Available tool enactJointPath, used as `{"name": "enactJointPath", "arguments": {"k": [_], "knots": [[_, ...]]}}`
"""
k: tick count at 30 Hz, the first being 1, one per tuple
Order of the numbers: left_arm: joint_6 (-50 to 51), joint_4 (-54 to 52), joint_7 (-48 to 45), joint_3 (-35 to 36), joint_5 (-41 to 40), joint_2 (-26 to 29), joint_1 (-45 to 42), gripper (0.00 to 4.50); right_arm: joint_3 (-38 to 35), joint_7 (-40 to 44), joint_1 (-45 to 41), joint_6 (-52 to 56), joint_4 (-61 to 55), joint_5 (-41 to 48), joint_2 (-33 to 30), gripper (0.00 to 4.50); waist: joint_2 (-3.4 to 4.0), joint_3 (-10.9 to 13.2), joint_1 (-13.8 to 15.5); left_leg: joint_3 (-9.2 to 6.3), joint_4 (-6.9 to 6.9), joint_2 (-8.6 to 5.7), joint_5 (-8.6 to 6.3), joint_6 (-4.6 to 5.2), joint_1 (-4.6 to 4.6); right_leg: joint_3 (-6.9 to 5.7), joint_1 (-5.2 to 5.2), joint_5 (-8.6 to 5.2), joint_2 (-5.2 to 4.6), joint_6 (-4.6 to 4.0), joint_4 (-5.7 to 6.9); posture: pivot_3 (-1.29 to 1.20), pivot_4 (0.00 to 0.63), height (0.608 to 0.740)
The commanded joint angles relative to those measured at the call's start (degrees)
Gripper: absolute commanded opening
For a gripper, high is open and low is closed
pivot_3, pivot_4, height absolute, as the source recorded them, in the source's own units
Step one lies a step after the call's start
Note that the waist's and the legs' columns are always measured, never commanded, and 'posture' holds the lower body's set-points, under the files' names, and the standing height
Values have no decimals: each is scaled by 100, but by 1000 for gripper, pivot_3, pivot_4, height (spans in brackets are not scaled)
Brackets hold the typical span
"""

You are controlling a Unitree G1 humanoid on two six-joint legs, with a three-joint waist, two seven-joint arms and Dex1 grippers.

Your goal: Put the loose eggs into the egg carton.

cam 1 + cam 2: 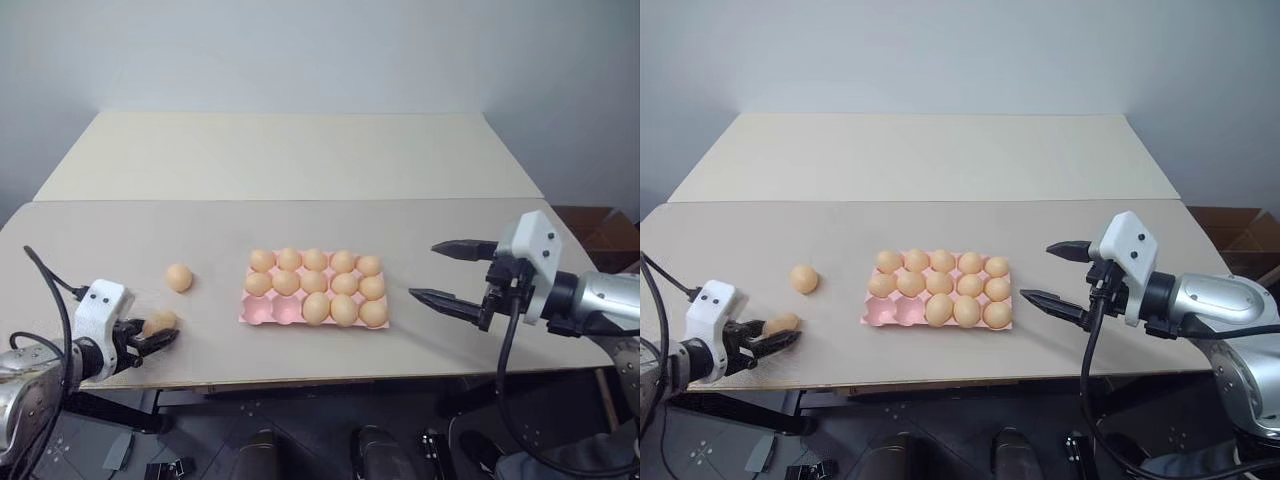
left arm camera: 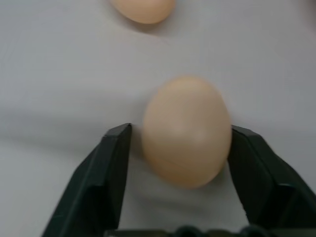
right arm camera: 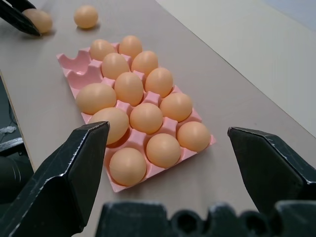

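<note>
While head views put the left gripper (image 1: 152,338) closing around one egg (image 1: 160,322) near the table (image 1: 120,240) edge, another egg (image 1: 179,277) lies beside it, left of the egg carton (image 1: 262,312). Left wrist: black fingers (image 2: 106,168) close in on the egg's sides; likely brittle, slick shell, so grip lightly across the middle. Right wrist: right gripper (image 3: 173,163) gapes wide beside the carton, two cups vacant.

The egg carton (image 1: 262,311) is pale pink, and the eggs (image 1: 315,284) seated in its cups are a plain tan-orange, as are the two loose eggs (image 1: 179,277) on the left. The bench (image 1: 120,240) is a plain light beige-grey, with a paler cream one (image 1: 280,155) behind it. Both the left gripper (image 1: 160,338) and the right gripper (image 1: 440,272) have black fingers (image 3: 74,173) on white housings.
</note>
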Motion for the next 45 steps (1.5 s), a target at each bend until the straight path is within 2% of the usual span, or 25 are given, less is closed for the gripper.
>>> {"name": "enactJointPath", "arguments": {"k": [1, 4, 7, 10, 14, 15, 18, 25, 27, 33, 40, 45], "knots": [[-735, -238, -578, 115, 55, 276, 92, 2000, -309, -82, 60, -98, -252, 147, -97, 4500, 0, 0, -1, 0, 0, -2, 0, 0, -1, 1, -1, 0, -2, 0, 0, 0, 150, 740], [-1495, -529, -1412, 263, -98, 496, 176, 2000, -332, -138, 116, -102, -291, 159, -86, 4500, 0, 0, 11, 1, 0, -1, 0, 0, -4, -1, -4, -23, -8, -41, 0, 0, 150, 740], [-1859, -640, -1884, 168, -319, 565, -17, 2000, -299, -192, 128, -126, -317, 163, -71, 4500, 2, 0, 34, 2, 0, 2, 0, 0, -3, -1, -3, -23, -11, -43, -1, 0, 150, 740], [-1982, -601, -2027, -544, -452, 422, -763, 2000, -210, -294, 90, -176, -315, 149, -26, 4500, 3, 0, 91, 4, 0, -13, 1, 0, -3, -6, 2, -23, -11, -41, -1, 0, 150, 740], [-2159, -222, -2061, -1826, -46, 0, -1657, 2000, -125, -402, 48, -198, -333, 121, -18, 4500, 2, -1, 73, 9, 3, -23, 1, 1, -5, 0, 11, -13, -11, -20, -4, 0, 150, 740], [-2223, -121, -2103, -2054, 25, -98, -1794, 2000, -111, -424, 50, -210, -353, 97, -24, 4500, 2, -1, 60, 9, 3, -27, 1, 1, -6, 1, 11, 5, -11, 15, -6, 0, 150, 740], [-2359, 118, -2106, -2560, 236, -390, -2133, 2000, -102, -512, 51, -202, -419, 119, -14, 4500, 0, 0, 15, 6, 3, -27, 1, 3, -14, 5, 5, 10, -6, 21, -12, 0, 150, 740], [-2288, 467, -2002, -3153, 624, -683, -2645, 2000, -193, -658, 128, -149, -524, 198, -17, 4500, 0, 1, 24, -1, 6, -27, 1, 4, -10, 1, 9, 11, -3, 23, -7, 0, 150, 740], [-2163, 433, -2091, -3139, 548, -622, -2722, 2477, -250, -688, 176, -133, -562, 239, -21, 4500, 0, 1, 30, -3, 7, -27, 1, 4, -11, -1, 9, 10, -3, 24, -8, 0, 150, 740], [-2197, 63, -2167, -2536, 336, -319, -2526, 4311, -279, -734, 247, -156, -588, 295, -44, 4500, 0, 1, 10, -18, 7, -27, 1, 4, -11, 4, 8, 10, -4, 27, -9, 0, 150, 740], [-2251, -305, -2303, -888, -274, 95, -1774, 4311, -155, -639, 206, -262, -440, 229, -64, 4500, 0, 1, -4, -19, 7, -23, 1, 3, -9, 2, 7, 10, -5, 27, -7, 0, 150, 740], [-2163, -353, -2327, 1044, -315, 309, -533, 4311, -63, -473, 133, -409, -265, 176, -111, 4500, 1, 1, -76, -17, 7, -19, 1, 3, -7, 3, 4, 8, -4, 24, -5, 0, 150, 740]]}}
